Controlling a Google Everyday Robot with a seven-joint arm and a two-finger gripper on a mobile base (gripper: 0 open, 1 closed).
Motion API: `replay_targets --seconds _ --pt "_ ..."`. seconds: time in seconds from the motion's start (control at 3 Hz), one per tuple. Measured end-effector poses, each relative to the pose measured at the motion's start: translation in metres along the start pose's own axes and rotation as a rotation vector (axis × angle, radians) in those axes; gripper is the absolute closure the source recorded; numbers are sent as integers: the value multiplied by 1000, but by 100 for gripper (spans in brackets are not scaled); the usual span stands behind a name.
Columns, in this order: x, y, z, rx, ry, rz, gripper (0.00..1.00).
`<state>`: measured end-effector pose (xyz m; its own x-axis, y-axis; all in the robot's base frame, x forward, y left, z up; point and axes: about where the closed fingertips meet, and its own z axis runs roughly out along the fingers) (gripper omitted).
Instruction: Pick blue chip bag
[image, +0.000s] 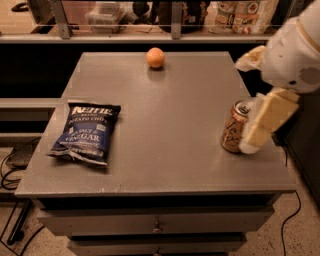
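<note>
The blue chip bag (86, 132) lies flat on the left side of the grey table (165, 100), dark navy with white "Kettle" and "Vinegar" lettering. My gripper (253, 140) is at the table's right edge, cream-coloured, hanging down from the white arm (295, 50) and in the air higher than the tan-gold can, in front of it in view. It is far to the right of the bag and holds nothing that I can see.
A tan-gold drink can (235, 126) stands upright at the right, partly overlapped by the gripper. A small orange fruit (155, 57) sits at the table's far edge. A shelf with containers (107, 15) runs behind the table. Drawers (157, 225) are below the tabletop.
</note>
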<state>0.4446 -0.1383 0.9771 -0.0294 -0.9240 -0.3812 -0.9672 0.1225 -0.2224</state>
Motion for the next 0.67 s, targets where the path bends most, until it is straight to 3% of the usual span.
replay_targets --seconds 0.67 --pt "-110 12 42 -92 -167 -132 0"
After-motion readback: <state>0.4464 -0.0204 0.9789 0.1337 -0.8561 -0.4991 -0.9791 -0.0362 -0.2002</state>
